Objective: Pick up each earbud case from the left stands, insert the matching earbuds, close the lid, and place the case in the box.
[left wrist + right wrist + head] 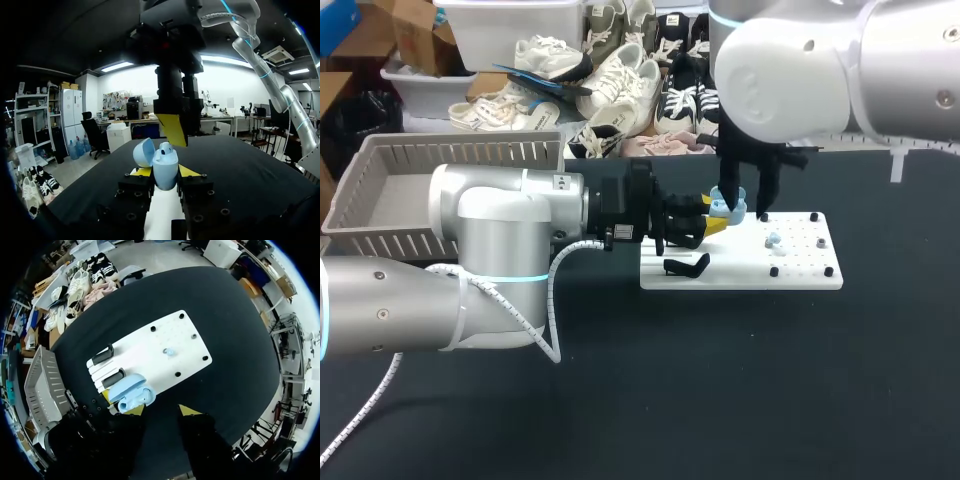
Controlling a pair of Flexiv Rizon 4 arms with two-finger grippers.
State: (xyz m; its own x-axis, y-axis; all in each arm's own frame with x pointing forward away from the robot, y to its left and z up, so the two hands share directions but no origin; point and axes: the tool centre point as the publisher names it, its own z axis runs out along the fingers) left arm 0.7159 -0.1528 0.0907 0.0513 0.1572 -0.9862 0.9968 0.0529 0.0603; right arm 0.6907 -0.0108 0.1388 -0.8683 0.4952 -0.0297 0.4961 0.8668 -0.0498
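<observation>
my left gripper (165,174) clamps the open earbud case (165,165); my right gripper (160,410), fingers spread just above, risks nudging the earbud (165,146) askew.

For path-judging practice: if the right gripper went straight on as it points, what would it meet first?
Probably the open light blue earbud case held by the left gripper, just under a yellow fingertip of the right gripper; depth is unclear.

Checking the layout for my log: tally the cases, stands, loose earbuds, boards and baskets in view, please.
Earbud case: 1
Black stands: 2
Loose earbud: 1
White board: 1
Grey basket: 1
Total: 6
</observation>
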